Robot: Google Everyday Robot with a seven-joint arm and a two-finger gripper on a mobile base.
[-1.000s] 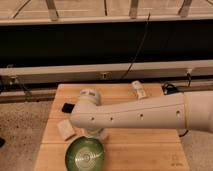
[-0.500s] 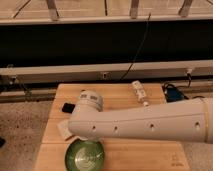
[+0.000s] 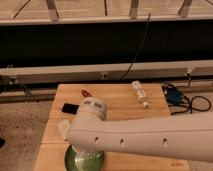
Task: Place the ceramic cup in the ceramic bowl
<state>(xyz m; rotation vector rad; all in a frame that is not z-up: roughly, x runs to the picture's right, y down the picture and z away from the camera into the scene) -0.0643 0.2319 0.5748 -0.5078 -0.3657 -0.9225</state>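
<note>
The green ceramic bowl (image 3: 84, 160) sits at the front left of the wooden table (image 3: 120, 107); only its lower part shows under my arm. My white arm (image 3: 150, 136) reaches in from the right, and its rounded wrist end (image 3: 90, 112) hangs over the bowl. The gripper is hidden beneath the arm, somewhere above the bowl. The ceramic cup's pale lower part shows under the arm.
A flat white block (image 3: 62, 129) lies at the table's left edge beside the arm. A black flat object (image 3: 70, 107) and a small red item (image 3: 86, 93) lie further back. A slim white bottle (image 3: 140, 93) lies at the back right. A blue object with cables (image 3: 175, 96) sits off the table's right side.
My arm has risen and moved further across the front of the table, so it now covers only the back part of the bowl, which showed whole before.
</note>
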